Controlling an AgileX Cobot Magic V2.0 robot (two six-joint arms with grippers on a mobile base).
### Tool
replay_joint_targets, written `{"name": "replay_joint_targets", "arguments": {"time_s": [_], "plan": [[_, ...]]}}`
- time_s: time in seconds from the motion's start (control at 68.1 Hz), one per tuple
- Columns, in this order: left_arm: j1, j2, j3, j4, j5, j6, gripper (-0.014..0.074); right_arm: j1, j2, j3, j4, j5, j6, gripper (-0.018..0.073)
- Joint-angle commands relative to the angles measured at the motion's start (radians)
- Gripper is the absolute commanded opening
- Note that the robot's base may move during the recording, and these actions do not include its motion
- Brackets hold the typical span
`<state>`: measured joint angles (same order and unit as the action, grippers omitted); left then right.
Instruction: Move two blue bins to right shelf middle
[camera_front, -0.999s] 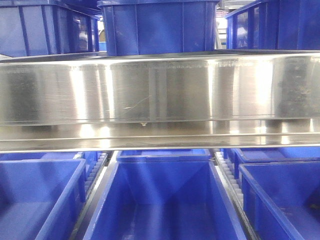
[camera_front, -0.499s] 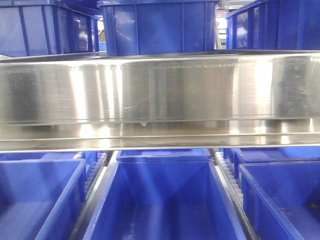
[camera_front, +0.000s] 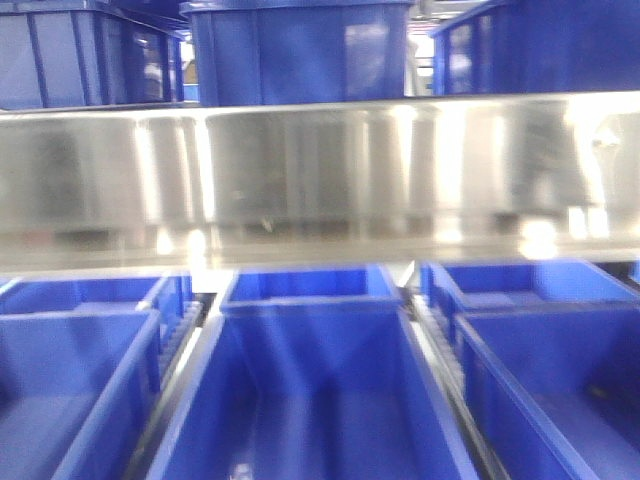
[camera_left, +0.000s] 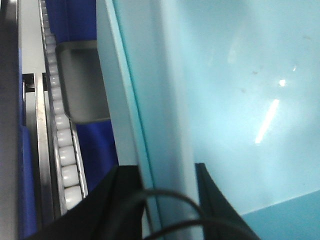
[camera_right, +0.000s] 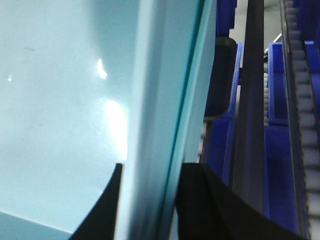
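Observation:
A pale sky-blue bin (camera_left: 225, 100) fills the left wrist view. My left gripper (camera_left: 165, 200) is shut on its thick rim, one black finger (camera_left: 125, 200) outside the wall and the other inside. The right wrist view shows the same pale blue plastic (camera_right: 60, 100), and my right gripper (camera_right: 150, 205) is shut on the rim there. A thin teal seam runs along the rim in both wrist views; I cannot tell whether it is one bin or two nested. The front view holds the shiny steel rail of the right shelf middle (camera_front: 320, 170), with neither the bins nor the grippers in it.
Dark-blue crates (camera_front: 310, 400) sit side by side below the rail, and others (camera_front: 290, 50) stand on the tier above. White roller tracks (camera_left: 62, 145) run between the crates on the left, and another roller track (camera_right: 305, 100) lies at the right.
In the front view the rail and the crates have slid up and to the left, and the picture has gone blurred, so the camera is moving.

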<state>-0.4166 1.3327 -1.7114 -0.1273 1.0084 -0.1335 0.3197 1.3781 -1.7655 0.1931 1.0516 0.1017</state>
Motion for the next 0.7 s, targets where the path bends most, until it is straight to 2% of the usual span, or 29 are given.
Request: {"name": "replay_joint_targets", "arguments": {"time_s": [0.0,0.367,0.69], "plan": [[0.004,-0.020,-0.017,-0.024,-0.085,0.019,-0.0111,-0.009,-0.011,-0.016,-0.028,-0.095,0.002,-0.0154],[0.004,-0.020,-0.017,-0.024,-0.249,0.019,-0.0111,-0.009,-0.011,-0.016,-0.028,-0.095,0.002,-0.0154],[0.004,-0.020,-0.017,-0.024,-0.263,0.019,-0.0111,-0.009,-0.011,-0.016,-0.028,-0.095,0.002,-0.0154]]}}
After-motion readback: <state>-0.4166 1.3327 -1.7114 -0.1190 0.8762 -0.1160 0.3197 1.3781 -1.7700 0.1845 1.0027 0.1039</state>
